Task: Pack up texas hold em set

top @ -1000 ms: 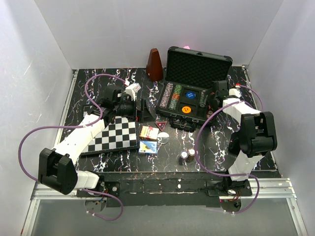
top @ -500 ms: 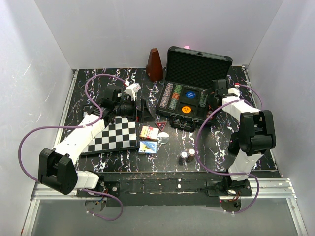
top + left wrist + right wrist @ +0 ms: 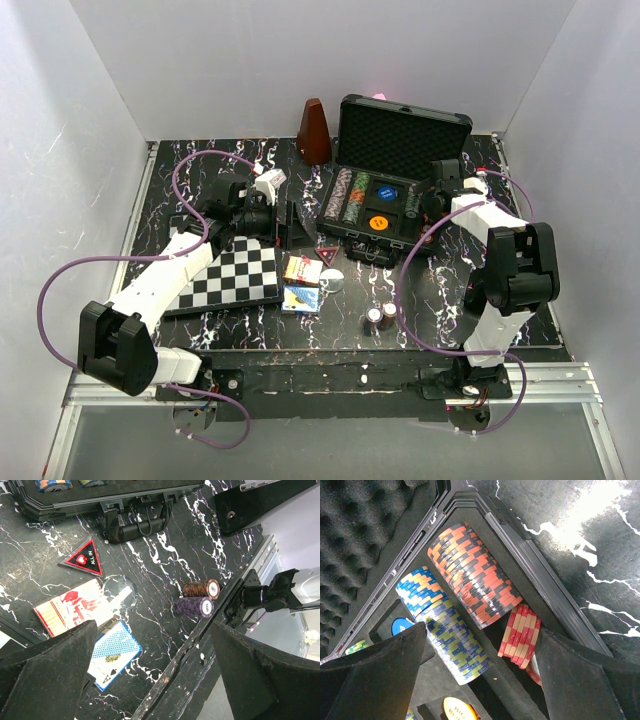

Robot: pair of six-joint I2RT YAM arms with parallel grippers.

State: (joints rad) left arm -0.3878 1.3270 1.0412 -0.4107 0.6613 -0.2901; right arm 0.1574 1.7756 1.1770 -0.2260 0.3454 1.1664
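Closest to the arm bases, two chip rolls stand upright on the black marble table, a brownish-orange one touching a purple one (both outside the case). A bit further back and to the left are the card boxes, the blue card box nearer and the red card box right behind it. There's a clear round button just beside the red one and a red-and-black triangle marker past that. The chessboard is off to the left. The left gripper hangs between chessboard and case, fingers spread wide, nothing in them. Then comes the black case, lying open with its foam lid standing up at the back. The right gripper hovers over the case's right end, above the orange-and-black chip row and the blue-and-yellow chip row, also wide apart and empty. Farthest back, a brown metronome stands just left of the lid.
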